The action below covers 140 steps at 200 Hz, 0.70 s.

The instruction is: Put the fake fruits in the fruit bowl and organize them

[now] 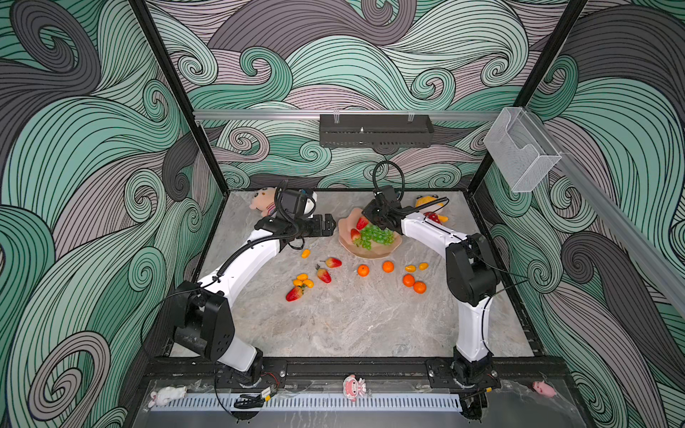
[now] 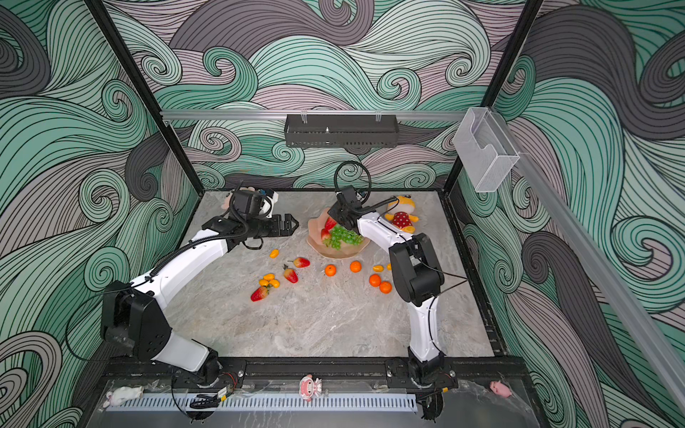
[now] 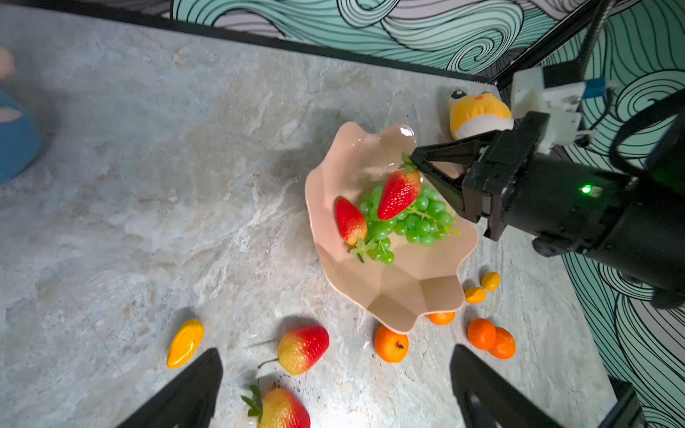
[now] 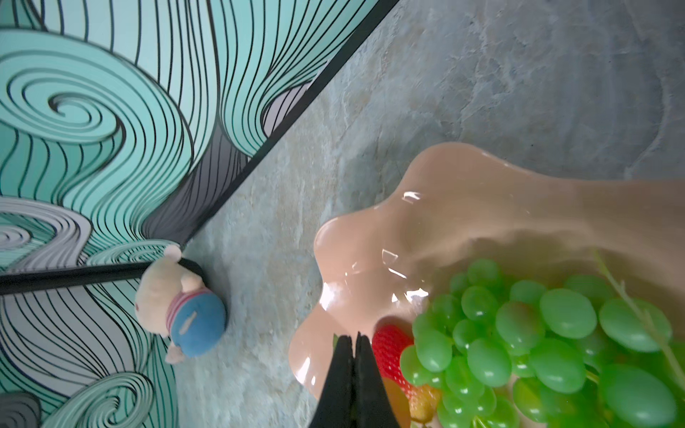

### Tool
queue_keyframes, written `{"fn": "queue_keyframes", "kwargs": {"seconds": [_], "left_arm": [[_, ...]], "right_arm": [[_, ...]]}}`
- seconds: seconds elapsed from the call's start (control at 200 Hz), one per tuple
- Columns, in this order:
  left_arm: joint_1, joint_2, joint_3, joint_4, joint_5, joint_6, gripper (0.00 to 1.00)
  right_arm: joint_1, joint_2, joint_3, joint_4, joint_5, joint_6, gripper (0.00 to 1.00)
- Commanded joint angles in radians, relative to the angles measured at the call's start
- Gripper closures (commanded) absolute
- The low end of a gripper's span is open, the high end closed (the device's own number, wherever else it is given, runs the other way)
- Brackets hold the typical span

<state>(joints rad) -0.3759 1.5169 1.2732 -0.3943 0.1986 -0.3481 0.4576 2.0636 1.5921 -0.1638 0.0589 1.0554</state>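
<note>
Right tool (image 3: 414,160) — clenched on strawberry (image 3: 398,194) by its leaf cap; I hold it over bowl (image 3: 389,307), above grapes (image 3: 419,222), for placement. Left tool (image 2: 293,222) — released, spare.

Walls (image 1: 333,66) printed with teal, grey and mauve swirling waves enclose a grey marbled tabletop (image 1: 352,326), with black posts (image 1: 174,92) at the back corners. A silver rail (image 1: 259,115) on the back wall carries a black perforated shelf (image 1: 376,129); a white mesh box (image 1: 520,148) hangs on the right wall.
</note>
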Motion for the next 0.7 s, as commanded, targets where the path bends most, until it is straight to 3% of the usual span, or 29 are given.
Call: {"fn": "queue_keyframes", "kwargs": {"seconds": [0.0, 0.575, 0.695], "left_arm": [[-0.004, 0.012, 0.023, 0.105, -0.026, 0.04, 0.01], [-0.033, 0.13, 0.061, 0.115, 0.049, 0.084, 0.01], [-0.039, 0.143, 0.064, 0.113, 0.059, 0.084, 0.01]], "right_arm": [[-0.019, 0.052, 0.04, 0.081, 0.039, 0.098, 1.0], [-0.054, 0.166, 0.167, -0.048, 0.166, 0.087, 1.0], [-0.055, 0.149, 0.139, -0.049, 0.184, 0.074, 0.94]]}}
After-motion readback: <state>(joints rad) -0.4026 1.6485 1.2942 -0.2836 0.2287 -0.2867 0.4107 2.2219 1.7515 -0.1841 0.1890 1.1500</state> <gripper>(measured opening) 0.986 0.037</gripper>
